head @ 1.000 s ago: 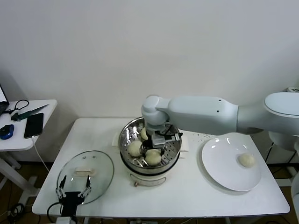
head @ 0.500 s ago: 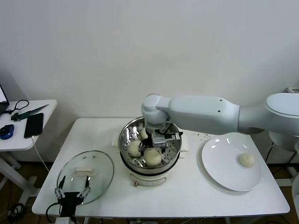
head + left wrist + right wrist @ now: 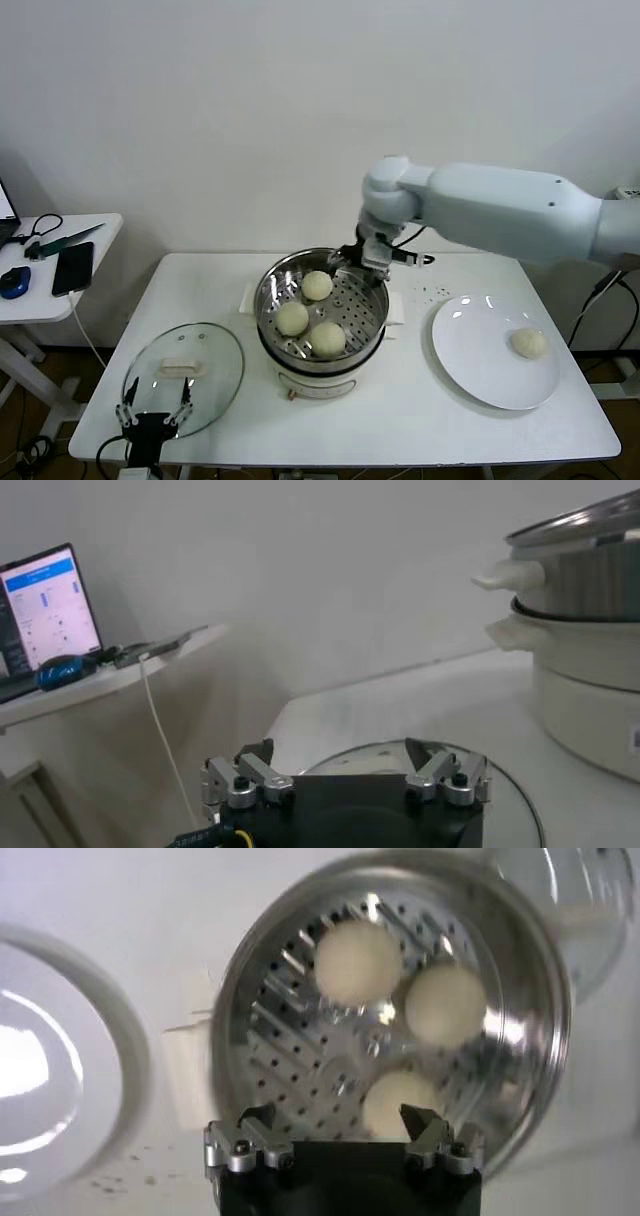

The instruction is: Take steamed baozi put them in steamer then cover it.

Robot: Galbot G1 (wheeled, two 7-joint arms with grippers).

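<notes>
Baozi: three in the steamer (image 3: 372, 318), one on the plate (image 3: 475, 358); right claw (image 3: 340, 1123) spread, empty.

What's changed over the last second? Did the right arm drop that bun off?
Yes. The right hand has let go and risen out of the steamer, drawing back toward its far right rim, open and empty. Three baozi now sit uncovered on the perforated floor. Unchanged: the fourth baozi on the white plate, the glass lid on the table, and the left hand parked at the lid's near edge.
</notes>
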